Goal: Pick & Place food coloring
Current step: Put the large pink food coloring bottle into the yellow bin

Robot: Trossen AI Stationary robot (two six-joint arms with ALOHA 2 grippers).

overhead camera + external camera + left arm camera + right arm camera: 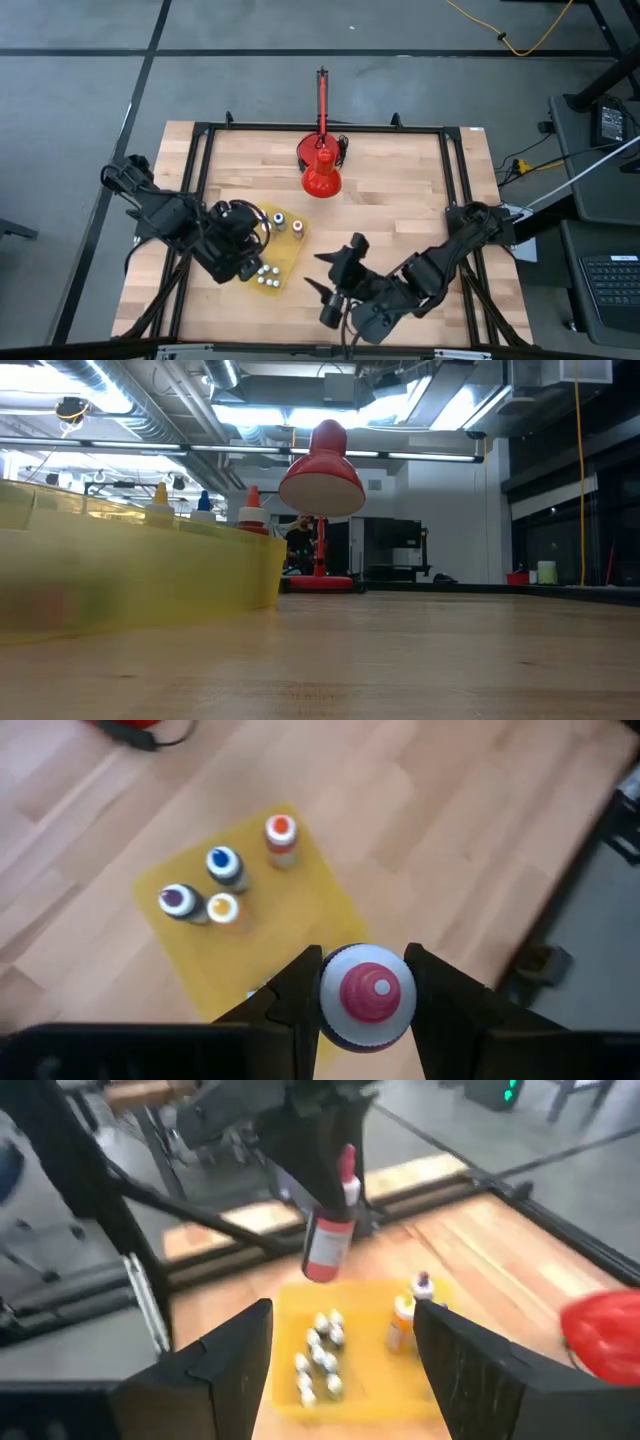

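Note:
My left gripper (367, 1005) is shut on a red food coloring bottle (328, 1245) and holds it in the air above a yellow tray (288, 255). Several more food coloring bottles stand upright in the tray: orange (281, 835), blue (225, 865), purple (180, 902) and yellow (222, 908), plus a cluster of small white-capped ones (318, 1355). My right gripper (327, 272) is open just right of the tray, near the table's front edge, with nothing between its fingers and pointing toward the tray. My left gripper pinches the red bottle's upper body (330, 1210), just below the cap, between its two fingers, one on each side (312, 995). The fingers slant down from the table's left. The bottle hangs roughly upright, its red cap (347, 1172) up, clear of the tray.
A large red cone-shaped lamp with an upright red rod (320, 170) stands at the table's far middle. A black frame (450, 170) runs round the wooden table top. Bare wood lies to the right of the tray and lamp.

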